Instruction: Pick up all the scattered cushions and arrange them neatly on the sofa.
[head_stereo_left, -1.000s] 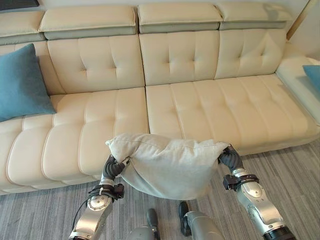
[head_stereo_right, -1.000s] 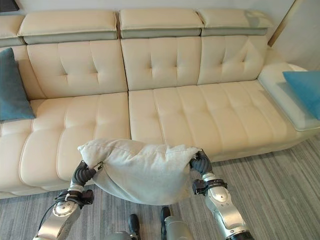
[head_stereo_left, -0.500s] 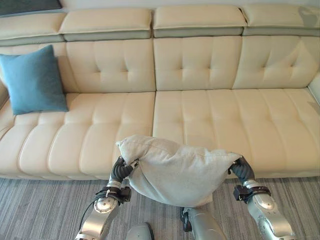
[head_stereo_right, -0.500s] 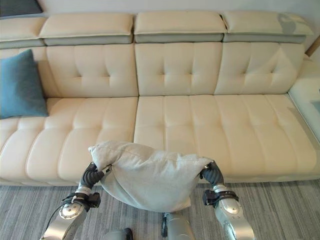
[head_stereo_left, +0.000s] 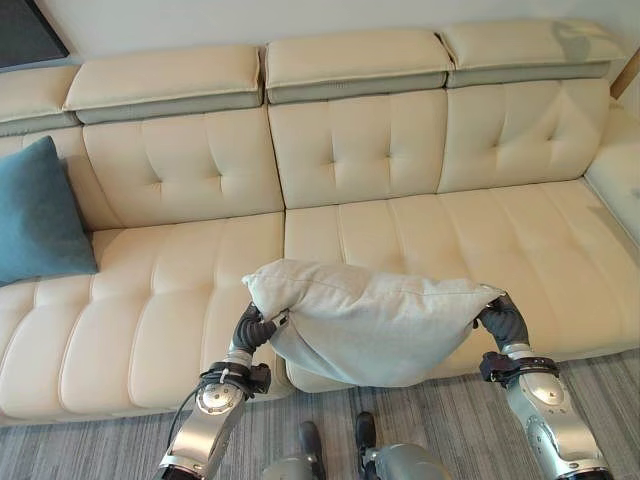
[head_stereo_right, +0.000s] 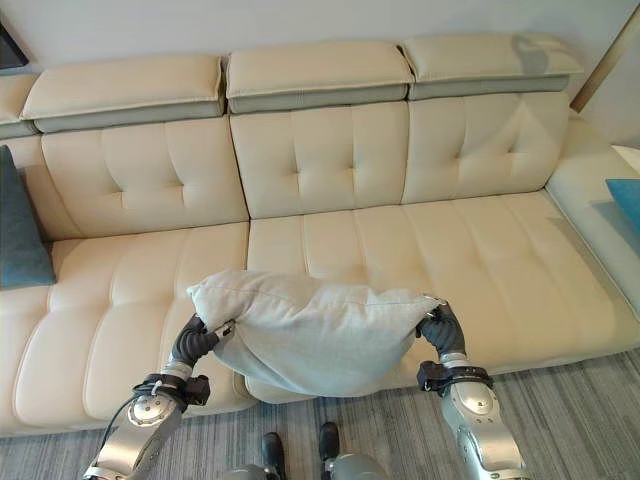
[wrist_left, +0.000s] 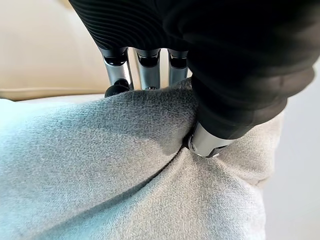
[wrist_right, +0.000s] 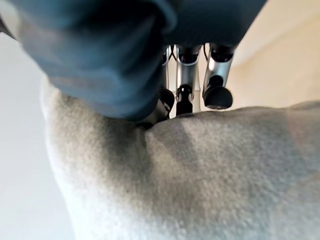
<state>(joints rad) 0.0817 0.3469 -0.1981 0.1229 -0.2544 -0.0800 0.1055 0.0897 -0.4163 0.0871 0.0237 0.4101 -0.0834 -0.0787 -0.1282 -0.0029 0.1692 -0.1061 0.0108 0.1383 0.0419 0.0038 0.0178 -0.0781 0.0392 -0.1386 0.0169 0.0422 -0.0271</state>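
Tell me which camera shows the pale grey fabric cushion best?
The left eye view: the whole pale grey fabric cushion shows there, pinched at its ends by the left hand and right hand before the cream leather sofa. The right eye view matches; the wrist views show just cloth close up.

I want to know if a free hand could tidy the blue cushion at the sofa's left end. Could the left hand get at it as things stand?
Probably not. The left hand is pinching one corner of the grey cushion, the right hand the other, so neither is free. The blue cushion leans far off to the left.
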